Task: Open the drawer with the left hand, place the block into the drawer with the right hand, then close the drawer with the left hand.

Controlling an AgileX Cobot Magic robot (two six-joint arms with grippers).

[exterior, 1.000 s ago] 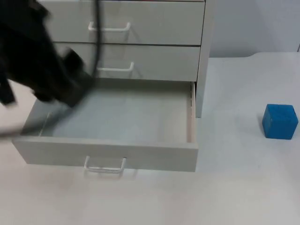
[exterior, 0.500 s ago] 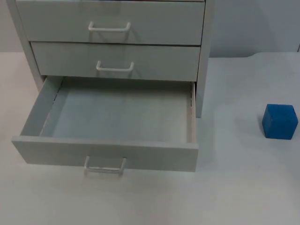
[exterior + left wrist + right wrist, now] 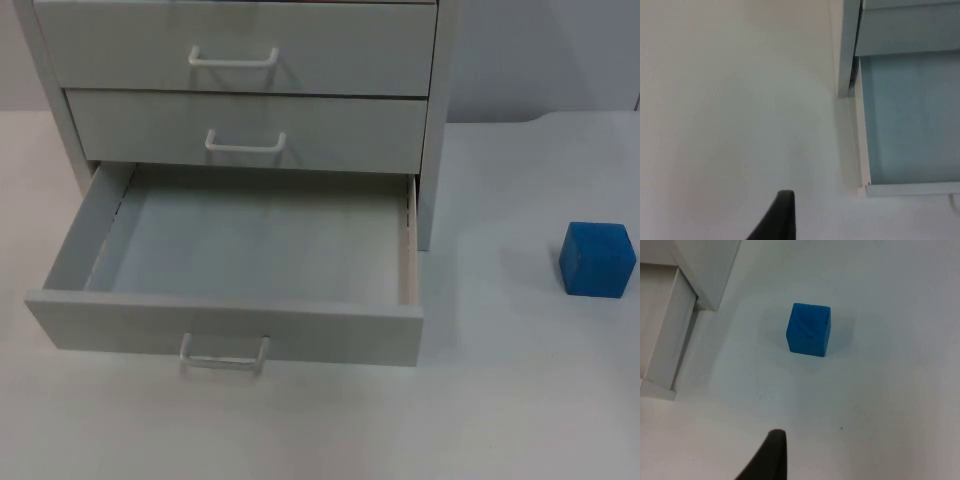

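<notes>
Standing open, bottom drawer point(image 3: 250, 240) of cabinet point(image 3: 432, 150); blue block point(image 3: 597, 259) well right on desk point(image 3: 500, 400). Left gripper point(image 3: 782, 220), right gripper point(image 3: 772, 457): finger state can't tell.

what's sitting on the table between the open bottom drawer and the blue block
Nothing: in the top view, bare white table separates the open drawer from the blue block. The right wrist view agrees.
</notes>
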